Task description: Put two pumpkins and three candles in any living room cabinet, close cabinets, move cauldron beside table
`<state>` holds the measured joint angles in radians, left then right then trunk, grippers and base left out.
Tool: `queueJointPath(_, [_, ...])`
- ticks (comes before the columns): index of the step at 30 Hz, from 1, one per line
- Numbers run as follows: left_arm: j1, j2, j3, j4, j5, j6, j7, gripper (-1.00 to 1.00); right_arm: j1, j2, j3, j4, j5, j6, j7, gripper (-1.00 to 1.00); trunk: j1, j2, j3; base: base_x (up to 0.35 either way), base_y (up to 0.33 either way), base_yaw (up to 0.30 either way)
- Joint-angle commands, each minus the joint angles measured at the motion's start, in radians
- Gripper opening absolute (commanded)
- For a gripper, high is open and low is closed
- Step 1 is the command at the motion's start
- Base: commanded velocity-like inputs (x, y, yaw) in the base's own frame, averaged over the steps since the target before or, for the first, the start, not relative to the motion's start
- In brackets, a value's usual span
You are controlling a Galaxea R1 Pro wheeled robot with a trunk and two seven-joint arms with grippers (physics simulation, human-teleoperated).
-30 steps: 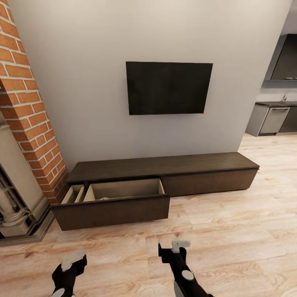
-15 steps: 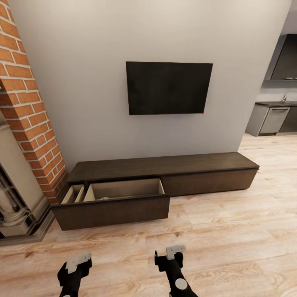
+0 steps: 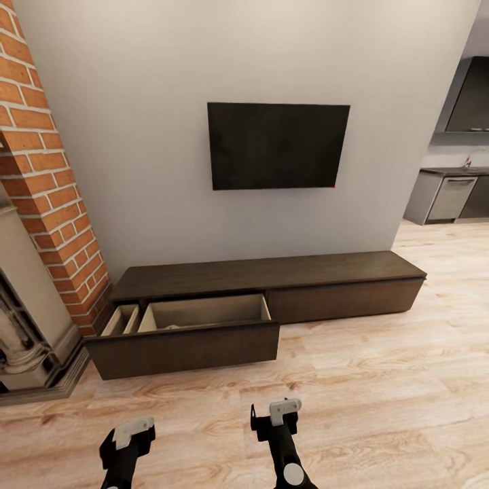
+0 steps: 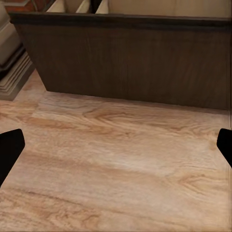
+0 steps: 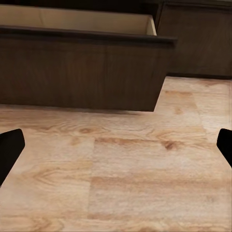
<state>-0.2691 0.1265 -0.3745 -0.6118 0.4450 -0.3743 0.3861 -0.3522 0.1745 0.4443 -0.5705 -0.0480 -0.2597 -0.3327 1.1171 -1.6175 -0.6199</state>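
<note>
The long, low dark-brown cabinet (image 3: 272, 275) stands against the grey wall. Its left drawer (image 3: 183, 346) is pulled out and shows a pale wood interior; its right front is shut. My left gripper (image 3: 129, 438) hovers over the floor in front of the drawer, open, its black fingers (image 4: 8, 150) wide apart with nothing between them. My right gripper (image 3: 275, 415) is also open and empty, facing the drawer's right corner (image 5: 162, 41). Something pale, likely a candle, shows inside the open drawer; the pumpkins, cauldron and table are out of view.
A brick fireplace (image 3: 41, 197) with a stone surround (image 3: 27, 326) stands left of the cabinet. A black TV (image 3: 278, 145) hangs on the wall above the cabinet. A kitchen counter (image 3: 451, 193) lies at the far right. Wood floor (image 3: 380, 387) stretches in front.
My right gripper has shifted left and my left gripper slightly right, bringing them closer together. The cabinet and its drawer have not changed.
</note>
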Motion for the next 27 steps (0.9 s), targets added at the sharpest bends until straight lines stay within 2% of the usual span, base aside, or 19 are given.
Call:
queueJointPath(1, [-0.001, 0.002, -0.012, 0.000, 0.008, -0.004, 0.003, 1.00, -0.001, 0.000, 0.004, 0.001, -0.005, -0.005, -0.007, 1.00, -0.004, 0.007, 0.002, 0.000, 0.000, 0.000])
queueJointPath(4, [-0.001, 0.003, -0.031, 0.006, 0.008, -0.004, -0.047, 1.00, -0.001, 0.000, 0.005, 0.001, -0.007, -0.005, -0.007, 1.00, -0.016, 0.028, 0.012, 0.000, 0.000, 0.000])
queueJointPath(9, [-0.001, 0.002, -0.033, 0.010, 0.009, -0.004, -0.095, 1.00, -0.001, 0.000, 0.005, 0.003, -0.010, -0.005, -0.006, 1.00, -0.035, 0.063, 0.027, 0.000, 0.000, 0.000])
queueJointPath(20, [-0.001, 0.001, -0.027, 0.010, 0.010, -0.003, -0.109, 1.00, -0.001, 0.000, 0.005, 0.004, -0.013, -0.004, 0.001, 1.00, -0.077, 0.140, 0.062, 0.000, 0.000, 0.000])
queueJointPath(27, [-0.001, 0.000, -0.025, 0.010, 0.011, -0.003, -0.109, 1.00, -0.001, 0.000, 0.005, 0.004, -0.015, -0.004, 0.004, 1.00, -0.077, 0.140, 0.062, 0.043, 0.000, 0.000])
